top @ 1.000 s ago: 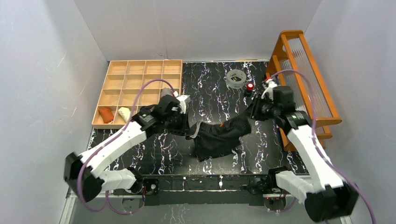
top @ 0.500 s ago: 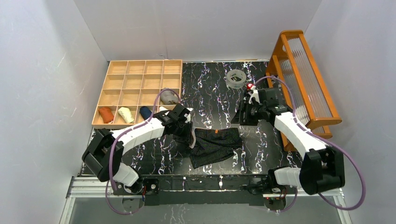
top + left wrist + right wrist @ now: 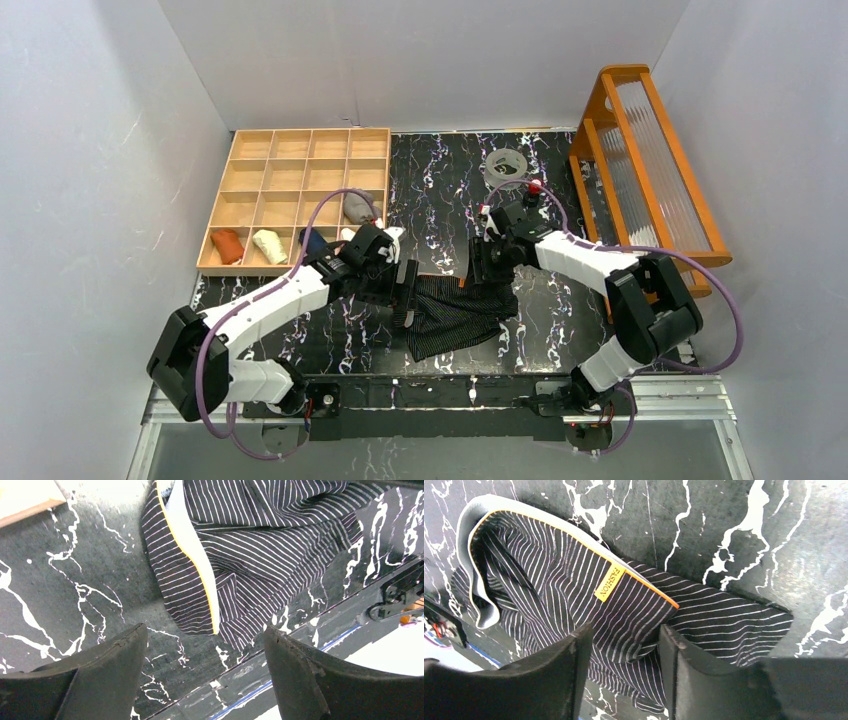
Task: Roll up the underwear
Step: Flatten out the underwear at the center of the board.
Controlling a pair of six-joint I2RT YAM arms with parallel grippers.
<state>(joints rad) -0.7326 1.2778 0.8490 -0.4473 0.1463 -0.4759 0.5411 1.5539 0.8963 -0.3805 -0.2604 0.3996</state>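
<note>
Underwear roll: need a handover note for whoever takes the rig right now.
Left end effector: open, empty, beside the waistband end.
Right end effector: open, low over the cloth, gripping nothing visible.
Striped underwear: lying crumpled and unrolled on the table between the arms.
Done: a grey bundle sits in the wooden tray.
Left: smooth the striped pair, roll it, probably tray it.

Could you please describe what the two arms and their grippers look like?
The left arm and right arm have white shells with black joints, each trailing a purple cable. The left gripper and right gripper have broad, matte black fingers.
</note>
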